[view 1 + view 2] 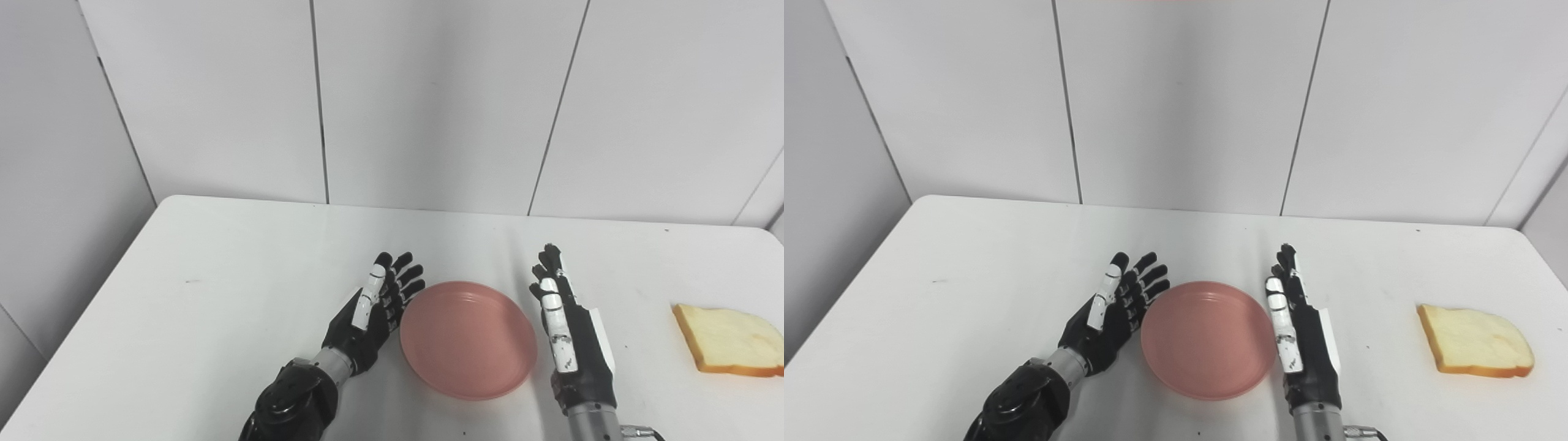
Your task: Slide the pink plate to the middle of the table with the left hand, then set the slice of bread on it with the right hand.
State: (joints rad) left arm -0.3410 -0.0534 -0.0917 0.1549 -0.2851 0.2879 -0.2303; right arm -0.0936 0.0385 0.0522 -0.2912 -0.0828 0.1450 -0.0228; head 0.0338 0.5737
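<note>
The pink plate (468,338) lies near the middle of the white table (214,275), toward the front edge, with nothing on it. My left hand (376,312) is open right beside the plate's left rim, fingers spread and pointing away from me. Just off the plate's right rim stands my right hand (566,324), open with straight fingers, holding nothing. The slice of bread (729,340) lies flat at the far right of the table, well apart from the right hand.
Grey wall panels (429,104) rise behind the table's far edge. The table's left edge (79,306) runs diagonally toward the front. Bare tabletop stretches left of the left hand and beyond the plate.
</note>
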